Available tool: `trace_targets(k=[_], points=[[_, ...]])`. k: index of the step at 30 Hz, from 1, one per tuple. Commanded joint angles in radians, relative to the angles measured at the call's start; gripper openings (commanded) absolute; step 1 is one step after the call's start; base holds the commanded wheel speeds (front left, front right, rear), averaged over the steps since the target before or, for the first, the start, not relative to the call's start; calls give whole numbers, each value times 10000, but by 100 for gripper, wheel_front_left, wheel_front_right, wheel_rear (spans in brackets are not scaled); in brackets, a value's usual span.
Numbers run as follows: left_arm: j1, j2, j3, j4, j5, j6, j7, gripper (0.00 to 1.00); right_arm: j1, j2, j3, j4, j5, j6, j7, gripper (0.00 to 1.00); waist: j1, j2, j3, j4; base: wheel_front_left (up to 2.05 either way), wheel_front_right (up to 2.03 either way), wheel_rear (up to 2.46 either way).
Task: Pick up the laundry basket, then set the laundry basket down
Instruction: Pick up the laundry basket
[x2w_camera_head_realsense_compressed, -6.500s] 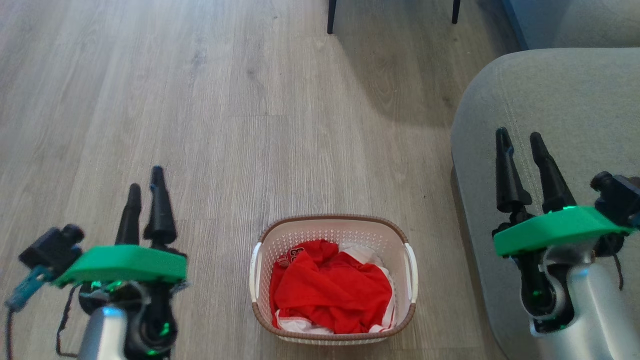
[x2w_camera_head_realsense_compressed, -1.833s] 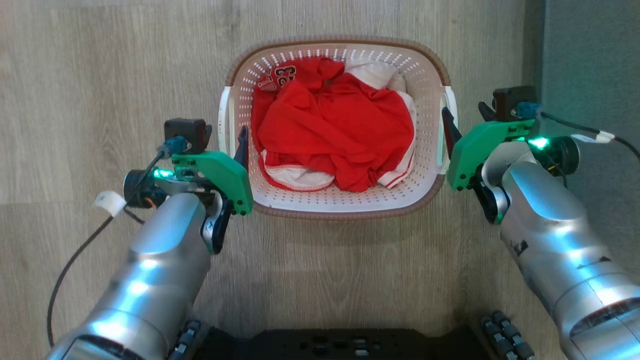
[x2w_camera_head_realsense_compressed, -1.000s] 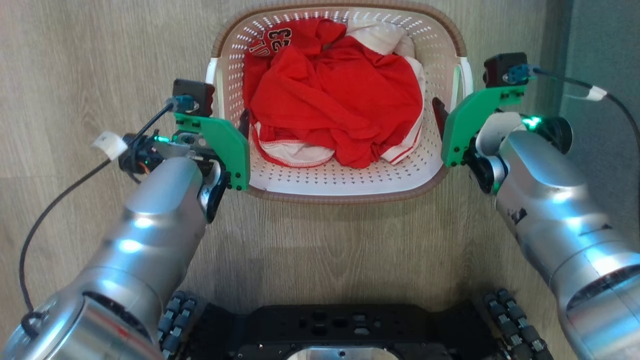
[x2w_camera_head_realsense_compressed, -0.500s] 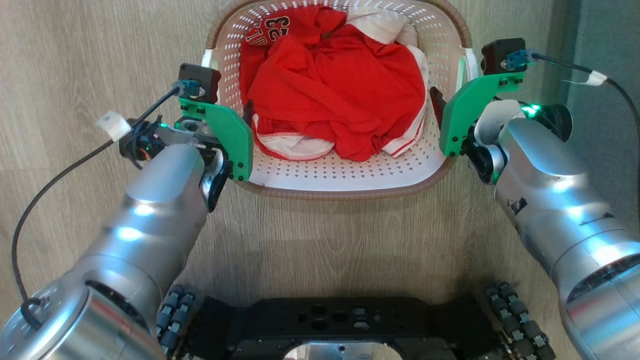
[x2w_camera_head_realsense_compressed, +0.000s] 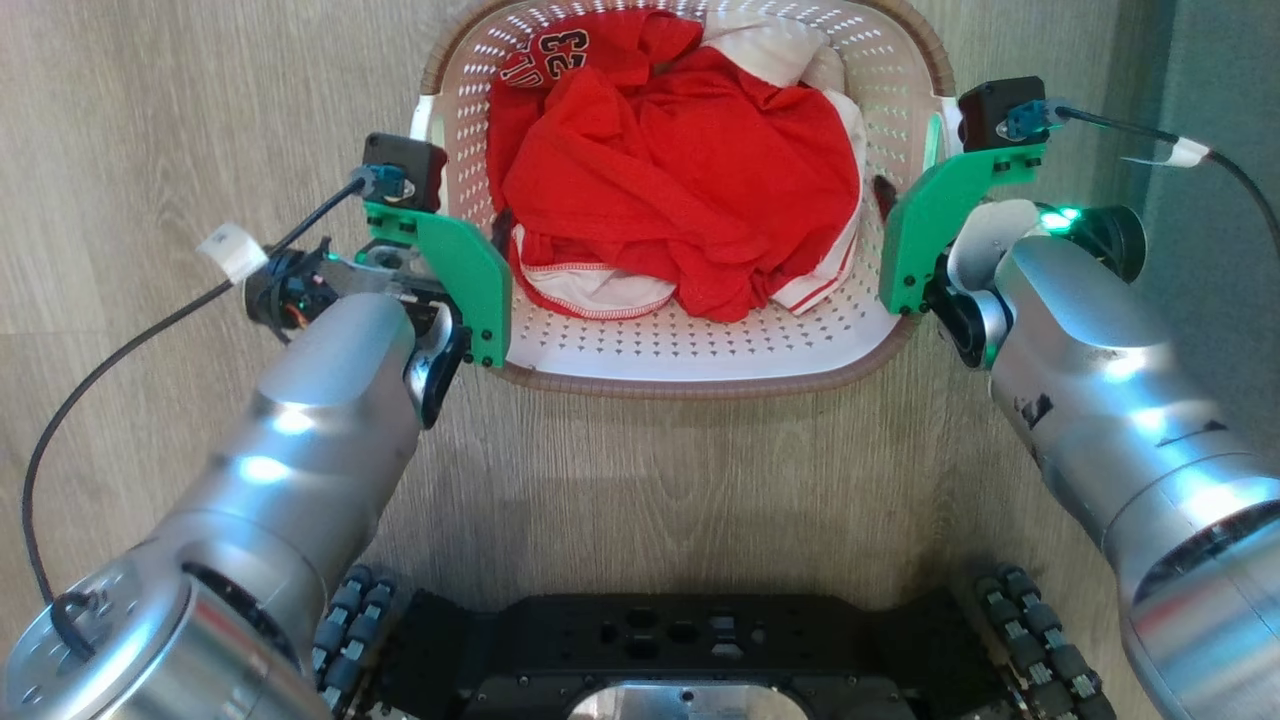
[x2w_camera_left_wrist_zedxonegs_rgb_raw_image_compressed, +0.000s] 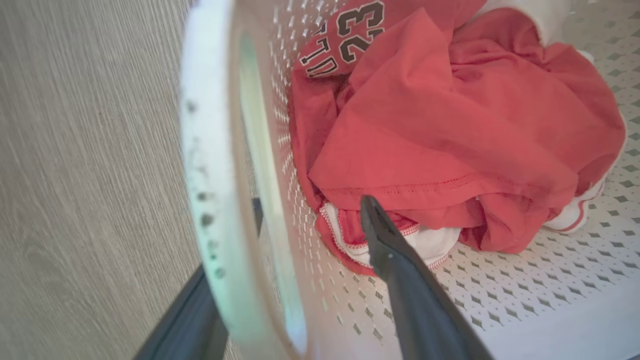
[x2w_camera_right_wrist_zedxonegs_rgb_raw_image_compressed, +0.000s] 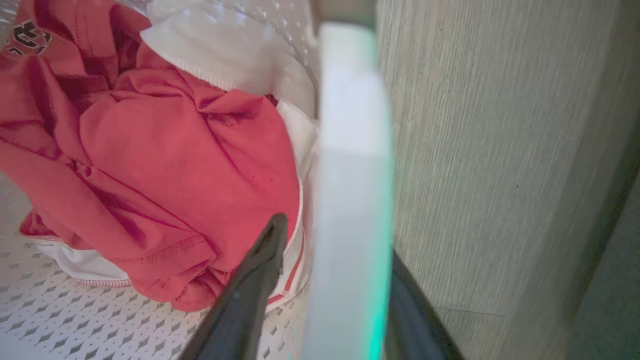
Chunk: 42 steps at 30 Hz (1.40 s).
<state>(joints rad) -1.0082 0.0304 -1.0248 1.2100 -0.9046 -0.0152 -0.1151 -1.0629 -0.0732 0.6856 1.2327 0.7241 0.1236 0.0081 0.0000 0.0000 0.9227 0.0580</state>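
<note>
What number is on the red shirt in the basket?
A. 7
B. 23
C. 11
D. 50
B: the red shirt crumpled in the laundry basket has the dark digits 23 printed on it, which can be read in the left wrist view and the head view.
</note>
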Motion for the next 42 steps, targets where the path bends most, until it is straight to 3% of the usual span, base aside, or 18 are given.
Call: trace_targets(k=[1,2,14,25,32,42], points=[[89,198,25,-10,-157,109,155,45,378,228,176,-19,103,71,13,0,0,0,-2,11,0,0,0],[79,198,-16,15,-197,178,200,0,378,228,227,-3,111,71,55,0,0,0,-1,19,0,0,0],[54,198,-482,41,-625,154,238,0,399,163,675,81,297,71,111,0,0,0,-52,32,0,0,0],[-8,198,-978,16,-786,79,70,0,482,173,752,122,937,71,1064,0,0,0,-350,51,0,0,0],[-15,198,-1458,86,-753,-146,237,0,544,187,835,228,1183,71,1551,0,0,0,-851,30,0,0,0],[104,198,-2119,-311,-723,-790,1185,0,819,210,1068,355,1374,71,2224,0,0,0,-2000,48,0,0,0]])
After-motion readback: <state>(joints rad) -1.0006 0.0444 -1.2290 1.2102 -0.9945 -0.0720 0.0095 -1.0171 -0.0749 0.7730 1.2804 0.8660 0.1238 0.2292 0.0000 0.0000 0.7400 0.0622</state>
